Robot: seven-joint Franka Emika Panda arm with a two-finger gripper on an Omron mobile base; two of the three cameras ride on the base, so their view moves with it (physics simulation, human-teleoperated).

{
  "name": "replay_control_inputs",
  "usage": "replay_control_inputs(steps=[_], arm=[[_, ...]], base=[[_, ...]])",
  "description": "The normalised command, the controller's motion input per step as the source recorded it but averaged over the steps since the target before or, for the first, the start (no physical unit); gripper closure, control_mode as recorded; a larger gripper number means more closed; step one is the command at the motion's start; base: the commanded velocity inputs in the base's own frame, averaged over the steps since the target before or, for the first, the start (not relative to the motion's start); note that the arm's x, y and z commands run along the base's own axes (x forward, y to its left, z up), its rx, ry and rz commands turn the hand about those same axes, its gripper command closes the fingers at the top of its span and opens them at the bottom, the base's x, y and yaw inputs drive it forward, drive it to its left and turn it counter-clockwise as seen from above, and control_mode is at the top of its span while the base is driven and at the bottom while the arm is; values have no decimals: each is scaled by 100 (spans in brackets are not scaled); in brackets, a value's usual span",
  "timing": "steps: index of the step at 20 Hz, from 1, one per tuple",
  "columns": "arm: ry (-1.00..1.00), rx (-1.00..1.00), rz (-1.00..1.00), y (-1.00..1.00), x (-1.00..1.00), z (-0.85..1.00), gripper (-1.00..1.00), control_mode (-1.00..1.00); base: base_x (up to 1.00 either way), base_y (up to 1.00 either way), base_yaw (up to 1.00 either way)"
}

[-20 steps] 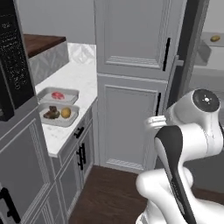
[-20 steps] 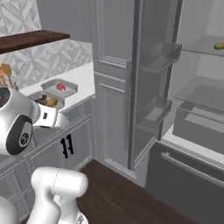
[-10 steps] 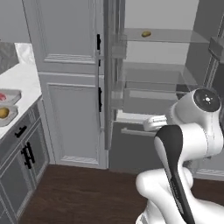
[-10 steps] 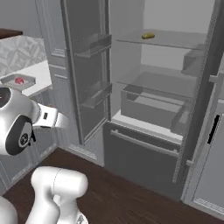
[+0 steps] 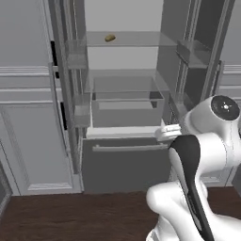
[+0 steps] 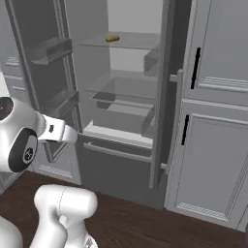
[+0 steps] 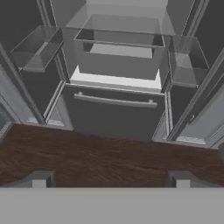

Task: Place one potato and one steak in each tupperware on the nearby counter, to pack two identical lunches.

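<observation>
While the gripper stands wide apart and empty, a potato sits on the fridge shelf, upper middle. It looks hard, smooth and rolly; pinch its middle.

One potato on the shelf; one clear drawer.

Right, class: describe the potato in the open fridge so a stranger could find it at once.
Start at the open fridge with both doors swung wide. Look up to its top glass shelf. The potato is the small olive-yellow oval lying alone there; everything else inside is grey or clear.
</observation>
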Motion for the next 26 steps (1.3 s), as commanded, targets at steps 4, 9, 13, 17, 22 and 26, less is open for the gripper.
replay_control_inputs(steps=[4,9,13,17,22,26], arm=[[0,0,0,0,0,0,-100,100],[0,0,0,0,0,0,-100,100],[0,0,0,0,0,0,-100,100],[0,0,0,0,0,0,-100,100],[0,0,-1,4,14,-3,-100,-100],[-4,1,-1,9,40,-5,-100,-100]], base=[[62,17,-44],[67,47,-23],[78,57,-13],[95,0,-12],[68,4,-4],[0,0,0]])
